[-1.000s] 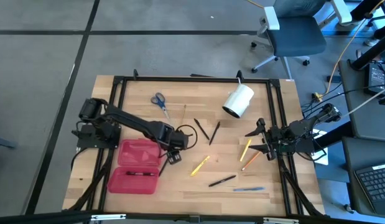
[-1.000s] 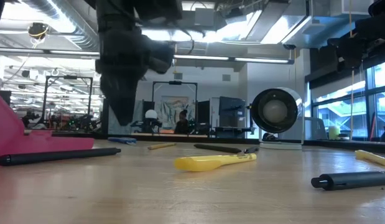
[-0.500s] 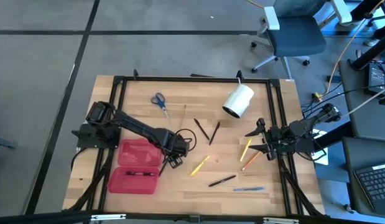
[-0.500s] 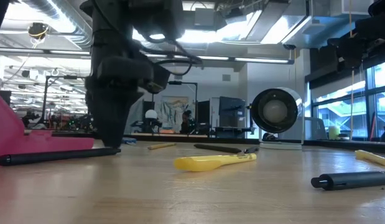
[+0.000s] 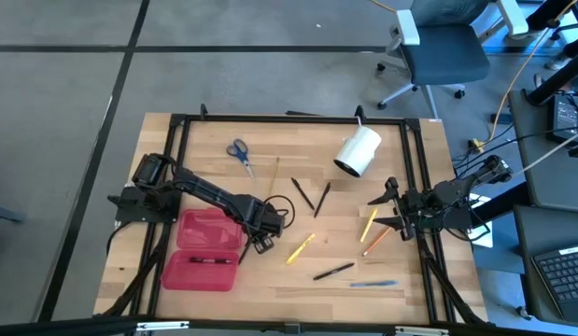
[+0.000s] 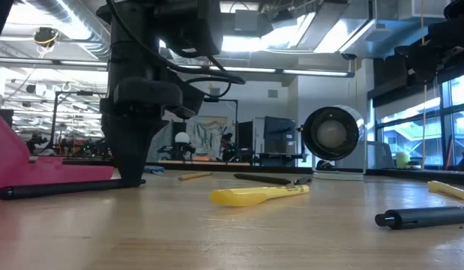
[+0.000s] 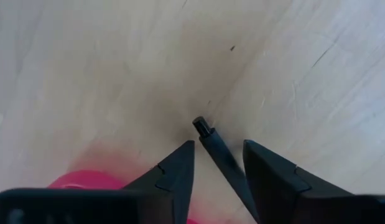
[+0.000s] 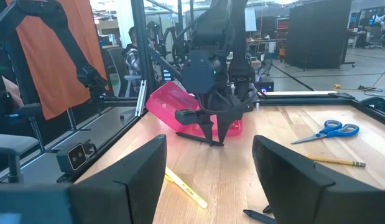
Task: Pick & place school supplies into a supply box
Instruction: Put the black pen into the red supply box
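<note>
Your left gripper is lowered to the table, just beside the right edge of the red box. Its fingers are open (a narrow gap) and straddle a black pen that lies flat on the wood between them; neither finger visibly presses on the pen. In the low view the fingertips reach the table surface at the pen, with the box wall directly next to them.

The box lies open on the left part of the table, the far half flat, the near half tilted up. One dark pen lies inside the near half.

Your right gripper waits at the right edge of the table, fingers spread wide and holding nothing.

Supplies on the table outside the box:
- Blue-handled scissors, far left, with a wooden pencil near them.
- Two dark pens, centre, near the white cylinder.
- A yellow marker, just right of the left gripper.
- A yellow pencil and an orange pencil, near the right gripper.
- A black pen and a blue pen, toward the near edge.
</note>
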`<action>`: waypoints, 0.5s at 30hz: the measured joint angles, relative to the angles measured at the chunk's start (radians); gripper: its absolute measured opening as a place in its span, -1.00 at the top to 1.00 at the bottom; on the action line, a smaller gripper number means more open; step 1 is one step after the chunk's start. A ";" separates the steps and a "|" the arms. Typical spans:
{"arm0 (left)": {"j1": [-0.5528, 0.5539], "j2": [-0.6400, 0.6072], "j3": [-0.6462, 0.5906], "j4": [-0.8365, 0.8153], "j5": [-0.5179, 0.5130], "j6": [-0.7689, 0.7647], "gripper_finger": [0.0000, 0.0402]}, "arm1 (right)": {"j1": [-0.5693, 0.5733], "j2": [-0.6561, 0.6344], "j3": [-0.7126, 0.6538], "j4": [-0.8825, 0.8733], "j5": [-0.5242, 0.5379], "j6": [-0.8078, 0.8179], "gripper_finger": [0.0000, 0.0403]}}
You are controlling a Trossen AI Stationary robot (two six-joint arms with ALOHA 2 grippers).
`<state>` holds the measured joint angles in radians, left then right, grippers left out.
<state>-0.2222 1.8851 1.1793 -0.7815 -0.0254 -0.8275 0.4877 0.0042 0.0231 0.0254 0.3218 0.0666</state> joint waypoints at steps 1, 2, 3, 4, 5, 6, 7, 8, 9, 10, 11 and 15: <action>0.000 0.007 0.000 0.003 0.000 0.000 0.41 | 0.000 0.000 0.000 0.000 0.000 0.000 -0.20; 0.000 0.011 0.003 0.005 0.002 0.001 0.44 | 0.000 0.000 0.000 0.000 0.000 0.000 -0.20; 0.000 0.016 0.004 0.004 0.003 0.002 0.47 | 0.000 0.000 0.000 0.000 0.000 0.000 -0.20; 0.000 0.027 0.005 0.004 0.007 0.002 0.49 | 0.000 0.000 0.000 0.000 0.000 0.000 -0.20; 0.000 0.037 0.005 0.002 0.016 0.003 0.52 | 0.000 0.000 0.000 0.000 0.000 0.000 -0.20; 0.001 0.042 0.006 0.001 0.024 0.003 0.54 | 0.000 0.000 0.000 0.000 0.000 0.000 -0.20; 0.002 0.045 0.006 0.000 0.030 0.003 0.56 | 0.000 0.000 0.000 0.000 0.000 0.000 -0.20; 0.002 0.047 0.006 0.000 0.032 0.004 0.57 | 0.000 0.000 0.000 0.000 0.000 0.000 -0.20; 0.001 0.048 0.006 0.001 0.030 0.010 0.59 | 0.000 0.000 0.000 0.000 0.000 0.000 -0.20; 0.001 0.048 0.006 0.002 0.029 0.022 0.61 | 0.000 0.000 0.000 0.000 0.000 0.000 -0.20; 0.001 0.044 0.005 0.004 0.029 0.031 0.63 | 0.000 0.000 0.000 0.000 0.000 0.000 -0.20; 0.000 0.024 0.007 0.006 0.020 0.061 0.75 | 0.000 0.000 0.000 0.000 0.000 0.000 -0.20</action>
<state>-0.2218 1.9086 1.1866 -0.7759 -0.0051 -0.7668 0.4875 0.0040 0.0235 0.0252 0.3218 0.0662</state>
